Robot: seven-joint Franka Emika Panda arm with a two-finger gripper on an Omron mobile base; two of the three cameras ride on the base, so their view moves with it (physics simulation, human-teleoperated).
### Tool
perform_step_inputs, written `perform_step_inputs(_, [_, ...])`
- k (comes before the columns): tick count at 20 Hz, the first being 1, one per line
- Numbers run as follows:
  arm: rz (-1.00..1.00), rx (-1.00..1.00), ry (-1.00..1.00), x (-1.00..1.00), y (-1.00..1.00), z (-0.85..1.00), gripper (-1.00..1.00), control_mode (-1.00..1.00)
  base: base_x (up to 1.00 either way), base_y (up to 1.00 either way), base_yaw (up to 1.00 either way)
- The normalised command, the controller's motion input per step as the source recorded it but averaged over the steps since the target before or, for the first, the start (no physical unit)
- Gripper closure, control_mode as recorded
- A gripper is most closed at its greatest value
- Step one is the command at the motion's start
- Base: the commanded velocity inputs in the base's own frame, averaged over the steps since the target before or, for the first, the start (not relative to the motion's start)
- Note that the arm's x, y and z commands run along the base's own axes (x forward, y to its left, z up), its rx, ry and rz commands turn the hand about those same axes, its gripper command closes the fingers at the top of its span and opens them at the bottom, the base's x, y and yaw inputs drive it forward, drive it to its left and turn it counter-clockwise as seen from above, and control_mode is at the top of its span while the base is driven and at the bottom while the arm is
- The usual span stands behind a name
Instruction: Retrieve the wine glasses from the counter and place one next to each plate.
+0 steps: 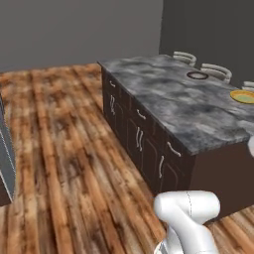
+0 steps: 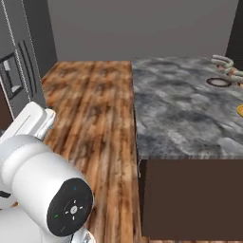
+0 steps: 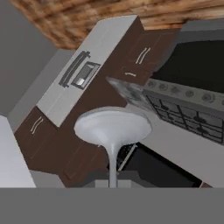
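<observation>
Gripper [image 3: 113, 183] apparently pinches a wine glass [image 3: 113, 131] stem; grey marbled counter [image 1: 173, 104] beyond.

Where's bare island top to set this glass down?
Counter is bare across its near and middle stretch, from the cabinet-side edge inward. Only the far chair side is occupied: dark-rimmed plate and yellow plate; room looks bare beside each. Wine glass sits in the shut jaws.

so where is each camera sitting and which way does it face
Left base view: behind the arm's left, looking forward and down at the counter with its cabinet doors, brown-rimmed plate and yellow plate; white arm at bottom.
Right base view: behind the arm's right, looking along the counter's end; white arm at lower left.
Hand view: on the hand, rolled, facing fridge and stove; a wine glass stands foot-up, its stem running down toward the fingers.
Both base views share counter, plates, floor.
</observation>
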Motion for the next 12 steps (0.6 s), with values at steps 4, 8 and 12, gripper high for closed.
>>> perform_step_inputs(4, [0.0, 0.0, 0.0, 0.0, 0.0, 0.0, 1.0, 1.0, 0.0, -1.0, -0.13])
perform_step_inputs(8, [0.0, 0.0, 0.0, 0.0, 0.0, 0.0, 1.0, 1.0, -0.04, -1.0, -0.1])
perform_step_inputs(12, [0.0, 0.0, 0.0, 0.0, 0.0, 0.0, 1.0, 1.0, -0.05, -1.0, -0.09])
